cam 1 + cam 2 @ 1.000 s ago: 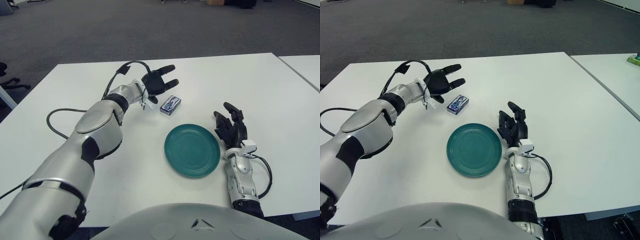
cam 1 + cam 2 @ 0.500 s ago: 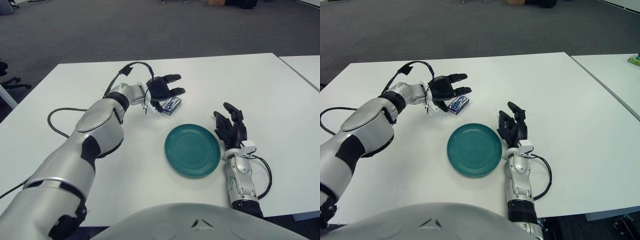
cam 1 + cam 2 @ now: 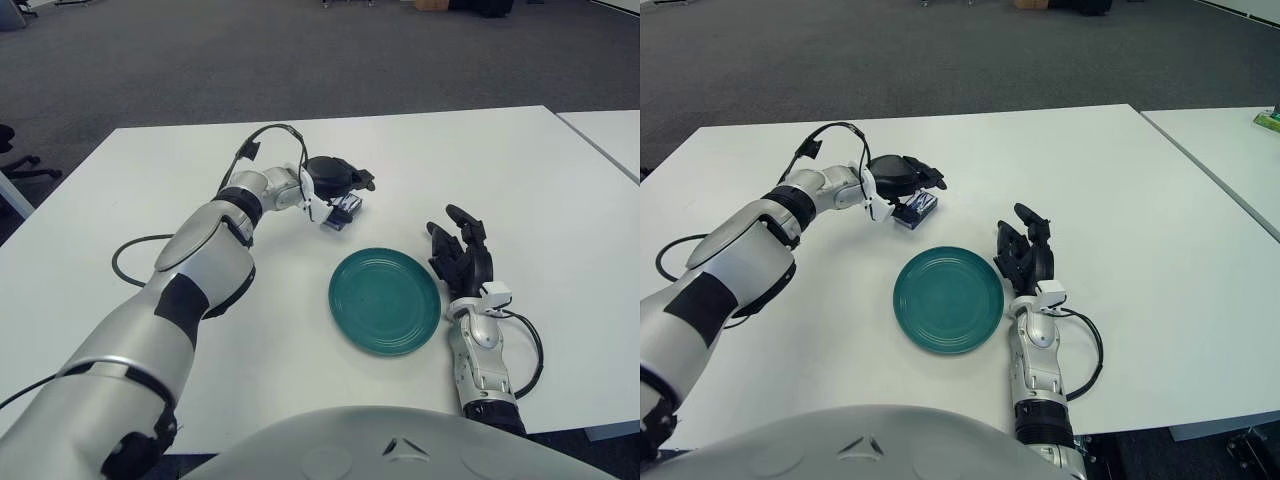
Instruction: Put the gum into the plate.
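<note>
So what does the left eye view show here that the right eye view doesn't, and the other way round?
Only the left eye view shows the black office chair base on the carpet at its left edge. Only the right eye view shows a small green item on the neighbouring white table, at its right edge. Both show the left hand down over the small blue-and-white gum pack, the round teal plate empty nearer the robot, and the idle right hand beside the plate's right side.
</note>
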Controlling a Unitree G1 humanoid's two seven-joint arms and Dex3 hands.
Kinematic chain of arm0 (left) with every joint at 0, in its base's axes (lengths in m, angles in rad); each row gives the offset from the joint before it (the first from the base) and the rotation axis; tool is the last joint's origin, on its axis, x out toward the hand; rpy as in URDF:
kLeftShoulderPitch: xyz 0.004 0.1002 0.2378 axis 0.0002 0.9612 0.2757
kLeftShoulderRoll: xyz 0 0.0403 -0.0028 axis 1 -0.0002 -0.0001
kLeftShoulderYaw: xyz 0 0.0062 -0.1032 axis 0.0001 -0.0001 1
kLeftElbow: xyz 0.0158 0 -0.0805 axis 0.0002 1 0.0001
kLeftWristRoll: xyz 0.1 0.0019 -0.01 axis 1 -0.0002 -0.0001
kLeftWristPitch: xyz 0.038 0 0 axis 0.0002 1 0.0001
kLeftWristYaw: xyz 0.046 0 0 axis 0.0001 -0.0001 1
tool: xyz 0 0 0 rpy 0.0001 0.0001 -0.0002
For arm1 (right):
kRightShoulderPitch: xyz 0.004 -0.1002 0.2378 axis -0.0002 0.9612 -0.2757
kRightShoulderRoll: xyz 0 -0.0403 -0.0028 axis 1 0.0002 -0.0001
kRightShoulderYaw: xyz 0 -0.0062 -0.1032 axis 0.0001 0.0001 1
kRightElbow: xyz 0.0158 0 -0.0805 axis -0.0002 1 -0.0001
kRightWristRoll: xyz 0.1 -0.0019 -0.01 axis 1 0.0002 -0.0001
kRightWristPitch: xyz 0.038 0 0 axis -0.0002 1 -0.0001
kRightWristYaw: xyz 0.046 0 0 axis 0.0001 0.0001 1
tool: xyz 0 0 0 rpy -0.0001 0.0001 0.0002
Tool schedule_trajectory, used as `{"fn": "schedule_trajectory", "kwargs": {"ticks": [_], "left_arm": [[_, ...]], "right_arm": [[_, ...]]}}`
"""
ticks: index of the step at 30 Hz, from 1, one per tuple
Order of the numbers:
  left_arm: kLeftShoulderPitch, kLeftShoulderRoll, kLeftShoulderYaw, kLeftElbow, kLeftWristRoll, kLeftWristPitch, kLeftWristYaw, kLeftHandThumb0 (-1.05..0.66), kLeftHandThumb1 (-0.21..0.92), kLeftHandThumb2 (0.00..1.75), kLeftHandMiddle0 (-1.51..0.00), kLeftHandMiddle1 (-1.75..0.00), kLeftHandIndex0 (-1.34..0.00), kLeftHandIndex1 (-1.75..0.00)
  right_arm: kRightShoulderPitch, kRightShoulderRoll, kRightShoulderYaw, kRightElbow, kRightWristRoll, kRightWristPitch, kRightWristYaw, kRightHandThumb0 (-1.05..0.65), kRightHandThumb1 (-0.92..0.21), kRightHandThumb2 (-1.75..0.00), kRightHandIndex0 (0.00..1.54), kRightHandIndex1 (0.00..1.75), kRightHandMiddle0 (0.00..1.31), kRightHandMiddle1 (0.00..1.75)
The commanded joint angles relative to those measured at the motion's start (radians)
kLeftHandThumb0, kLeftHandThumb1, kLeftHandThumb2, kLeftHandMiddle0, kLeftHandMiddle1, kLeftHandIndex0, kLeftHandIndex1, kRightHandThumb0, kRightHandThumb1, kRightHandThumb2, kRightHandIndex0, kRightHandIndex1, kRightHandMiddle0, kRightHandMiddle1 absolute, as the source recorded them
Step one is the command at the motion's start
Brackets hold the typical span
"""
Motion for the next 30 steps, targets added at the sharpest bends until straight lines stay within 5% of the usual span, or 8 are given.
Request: {"fn": "schedule_trajectory", "kwargs": {"ticks": [1, 7, 11, 25, 30], "left_arm": [[0.023, 0.006, 0.038, -0.001, -0.038, 0.006, -0.038, -0.92, 0.92, 0.8, -0.63, -0.33, -0.26, -1.07], [0.041, 0.003, 0.066, -0.004, -0.061, 0.014, -0.053, -0.92, 0.92, 0.83, -0.55, -0.9, -0.29, -1.19], [0.048, 0.003, 0.071, -0.004, -0.061, 0.021, -0.056, -0.93, 0.92, 0.86, -0.55, -1.05, -0.28, -1.24], [0.049, 0.001, 0.069, -0.005, -0.052, 0.03, -0.066, -0.95, 0.92, 0.91, -0.54, -1.54, -0.27, -1.43], [0.053, 0.003, 0.066, -0.006, -0.048, 0.027, -0.057, -0.93, 0.92, 0.89, -0.48, -1.46, -0.27, -1.43]], "right_arm": [[0.075, 0.013, -0.008, 0.082, 0.019, 0.106, -0.005, -0.48, -0.88, -0.59, 0.39, 0.52, 0.03, 0.83], [0.076, 0.009, -0.009, 0.081, 0.02, 0.102, 0.006, -0.48, -0.87, -0.61, 0.39, 0.51, 0.03, 0.82], [0.075, 0.006, -0.009, 0.079, 0.017, 0.1, 0.012, -0.48, -0.87, -0.62, 0.39, 0.5, 0.02, 0.82], [0.065, -0.007, -0.013, 0.092, 0.013, 0.092, 0.024, -0.5, -0.92, -0.6, 0.41, 0.51, 0.0, 0.82], [0.06, -0.008, -0.02, 0.097, 0.023, 0.092, 0.031, -0.5, -0.92, -0.59, 0.42, 0.52, 0.0, 0.83]]}}
